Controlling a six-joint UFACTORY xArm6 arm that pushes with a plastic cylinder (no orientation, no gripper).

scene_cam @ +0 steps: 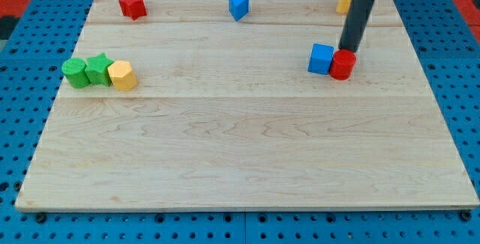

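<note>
My tip [349,51] comes down from the view's top right and touches the top edge of the red cylinder [343,64]. The blue cube [321,58] sits right against that cylinder's left side. Behind the rod, at the board's top right, a yellow block [344,1] is partly hidden.
A red star-shaped block [133,4] lies at the top left and a blue triangular block [238,6] at the top middle. On the left edge a green cylinder [74,72], a green star block [97,70] and a yellow hexagonal block [122,75] sit in a row on the wooden board [240,146].
</note>
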